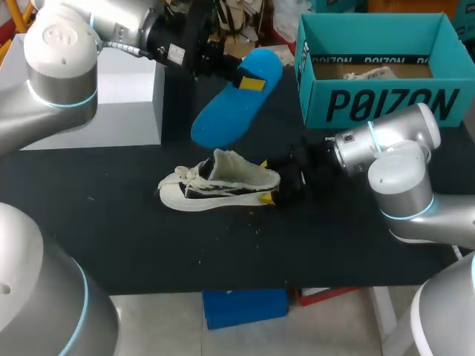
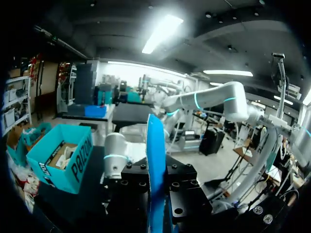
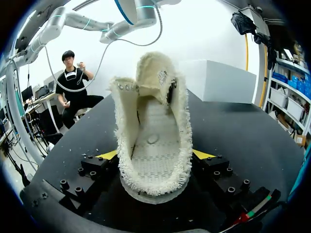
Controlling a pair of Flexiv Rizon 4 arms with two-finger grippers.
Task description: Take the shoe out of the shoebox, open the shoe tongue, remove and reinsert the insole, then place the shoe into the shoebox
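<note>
While the right jaws clamp the heel of the shoe (image 1: pixel 219 185), seemingly to steady it on the desk (image 1: pixel 111 222), the left jaws pinch the insole (image 1: pixel 237 100) aloft above it, likely for reinsertion; the shoebox (image 1: pixel 386 104) stands beyond.

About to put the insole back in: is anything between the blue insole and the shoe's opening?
Nothing visible does. The insole hangs in the left pincer above the shoe. The shoe's inside shows bare, its tongue stands up, and the right pincer grips only the heel.
</note>
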